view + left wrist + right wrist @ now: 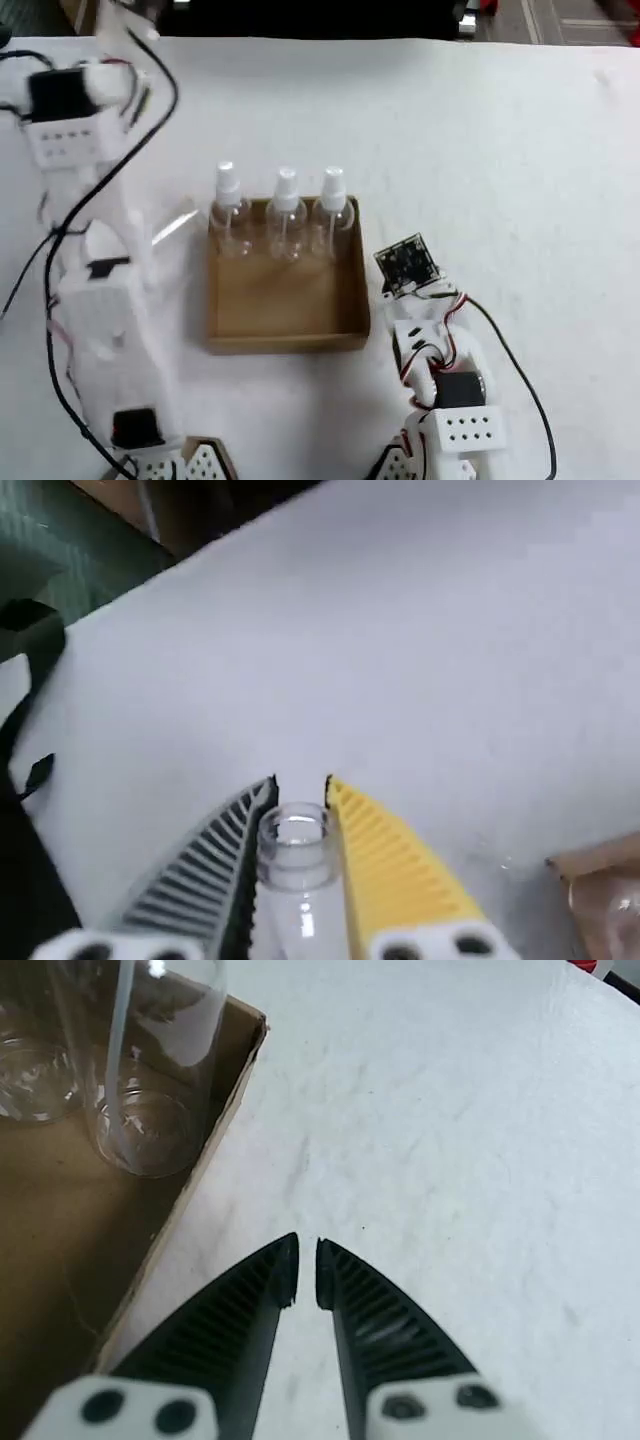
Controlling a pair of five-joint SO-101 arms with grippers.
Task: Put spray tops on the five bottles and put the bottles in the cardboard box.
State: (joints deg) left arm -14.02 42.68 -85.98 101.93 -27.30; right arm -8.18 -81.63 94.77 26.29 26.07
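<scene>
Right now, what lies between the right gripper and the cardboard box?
Nothing but bare white table: the right wrist view shows the right gripper just off the cardboard box wall.

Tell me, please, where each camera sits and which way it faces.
High view: fixed overhead, looking down on both arms, the cardboard box and three capped bottles.
Left wrist view: on the left arm, looking along its tool, shut on an uncapped bottle.
Right wrist view: on the right arm, looking along its slightly open tool beside the box.
Shared: all three show the box.
</scene>
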